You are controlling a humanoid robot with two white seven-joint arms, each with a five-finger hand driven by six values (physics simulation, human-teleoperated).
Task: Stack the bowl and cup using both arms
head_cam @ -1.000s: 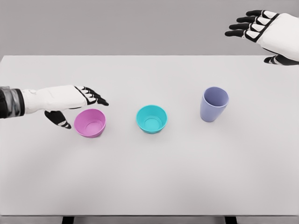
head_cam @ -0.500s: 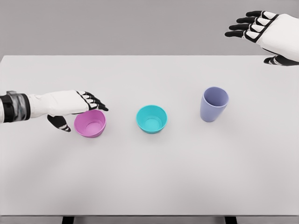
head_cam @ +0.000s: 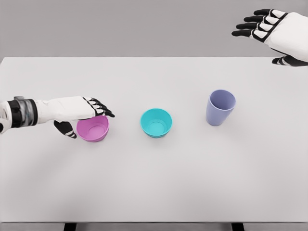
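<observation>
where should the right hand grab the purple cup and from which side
Grip the purple cup around its side wall, just below the rim, coming from the right. It stands upright and apart from the teal bowl, its right side clear, and the open right hand hovers far right.

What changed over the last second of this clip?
The left hand dropped lower and slid right, onto the pink bowl, fingers over its far rim, thumb at its left side; not yet clearly gripping. The teal bowl, purple cup and raised right hand stayed put.
</observation>
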